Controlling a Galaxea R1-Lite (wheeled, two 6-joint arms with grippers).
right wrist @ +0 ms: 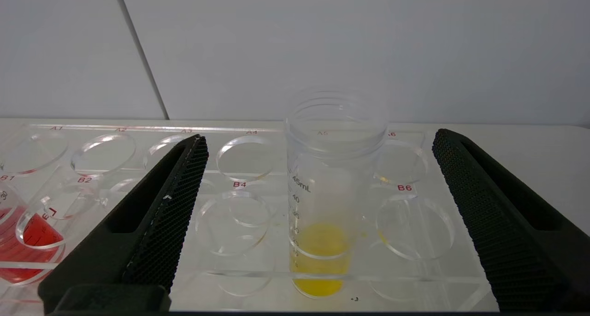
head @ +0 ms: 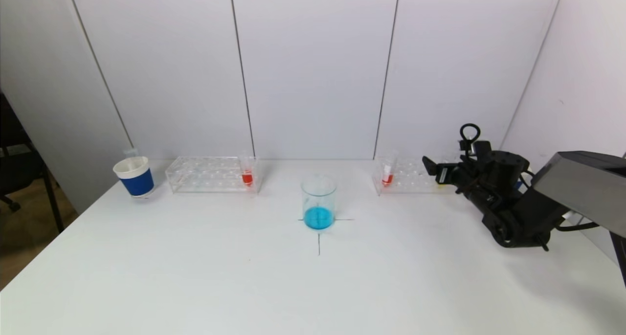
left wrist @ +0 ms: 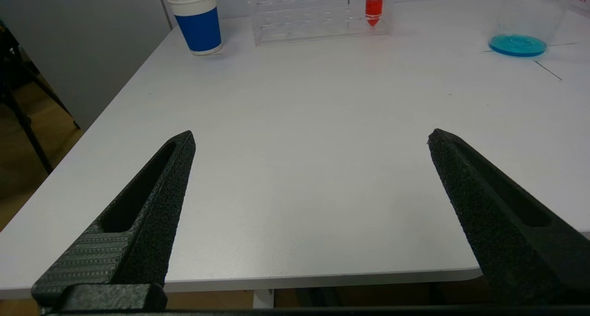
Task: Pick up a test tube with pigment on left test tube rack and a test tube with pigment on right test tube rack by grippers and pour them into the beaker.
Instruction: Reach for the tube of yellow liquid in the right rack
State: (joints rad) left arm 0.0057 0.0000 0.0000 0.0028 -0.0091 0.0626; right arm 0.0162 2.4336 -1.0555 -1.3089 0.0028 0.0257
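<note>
The left test tube rack (head: 205, 174) (left wrist: 313, 11) is clear acrylic and holds a tube of red pigment (head: 247, 176) (left wrist: 374, 7) at its right end. The right rack (head: 406, 181) (right wrist: 239, 184) carries a red-pigment tube (head: 387, 176) (right wrist: 23, 233) and a yellow-pigment tube (right wrist: 322, 205). My right gripper (head: 433, 171) (right wrist: 320, 136) stands open at that rack, its fingers either side of the yellow tube and apart from it. The beaker (head: 319, 203) (left wrist: 521, 30) with blue liquid stands mid-table. My left gripper (left wrist: 311, 138) hangs open and empty over the table's near left edge.
A blue-and-white paper cup (head: 134, 176) (left wrist: 199, 20) stands left of the left rack. White wall panels close the back and right side. The floor and a black stand show beyond the table's left edge (left wrist: 115, 99).
</note>
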